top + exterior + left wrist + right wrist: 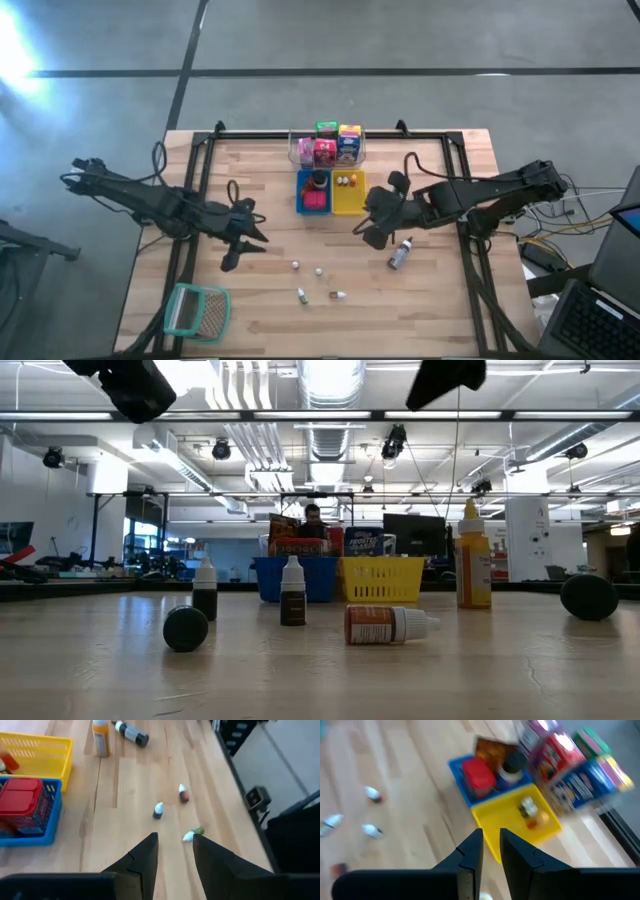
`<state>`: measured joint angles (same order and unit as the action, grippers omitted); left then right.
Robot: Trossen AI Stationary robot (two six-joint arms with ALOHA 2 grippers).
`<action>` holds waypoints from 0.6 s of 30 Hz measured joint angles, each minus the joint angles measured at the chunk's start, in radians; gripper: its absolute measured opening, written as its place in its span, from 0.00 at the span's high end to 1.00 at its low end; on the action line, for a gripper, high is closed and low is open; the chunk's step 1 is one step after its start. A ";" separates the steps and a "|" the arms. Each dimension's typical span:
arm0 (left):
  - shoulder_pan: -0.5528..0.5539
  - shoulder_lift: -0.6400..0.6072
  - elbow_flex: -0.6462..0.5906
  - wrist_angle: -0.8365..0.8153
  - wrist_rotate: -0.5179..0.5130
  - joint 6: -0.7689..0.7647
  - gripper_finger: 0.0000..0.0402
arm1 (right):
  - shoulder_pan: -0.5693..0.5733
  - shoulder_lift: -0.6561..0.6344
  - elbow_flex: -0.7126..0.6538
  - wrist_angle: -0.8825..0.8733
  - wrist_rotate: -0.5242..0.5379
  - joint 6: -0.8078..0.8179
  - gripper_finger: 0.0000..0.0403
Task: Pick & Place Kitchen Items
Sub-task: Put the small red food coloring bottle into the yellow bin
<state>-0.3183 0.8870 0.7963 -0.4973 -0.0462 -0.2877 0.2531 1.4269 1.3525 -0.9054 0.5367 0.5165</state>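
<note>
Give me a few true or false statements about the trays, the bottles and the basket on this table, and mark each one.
1. The blue tray and the yellow tray sit side by side. True.
2. The grey bottle stands upright. False: it lies on its side near the right gripper.
3. The mesh basket holds several small bottles. False: nothing shows in it; the small bottles stand on the bare wood.
4. The left gripper holds nothing. True.
</note>
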 joint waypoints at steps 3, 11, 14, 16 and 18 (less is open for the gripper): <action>0.000 0.033 0.000 -0.002 0.014 0.031 0.68 | 0.000 0.000 0.000 -0.078 0.019 0.066 0.82; 0.000 0.114 0.000 -0.057 0.080 0.106 0.61 | 0.000 -0.007 0.000 -0.169 0.062 0.136 0.77; 0.003 0.120 0.000 -0.096 0.081 0.118 0.54 | 0.000 -0.014 -0.001 -0.170 0.070 0.140 0.77; 0.003 0.116 0.000 -0.125 0.091 0.129 0.50 | 0.000 -0.018 0.000 -0.170 0.076 0.147 0.78; 0.003 0.109 0.000 -0.153 0.103 0.140 0.48 | 0.000 -0.019 0.000 -0.173 0.097 0.161 0.79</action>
<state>-0.3157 0.9965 0.7959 -0.6503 0.0567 -0.1474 0.2531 1.4076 1.3521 -1.0787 0.6340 0.6776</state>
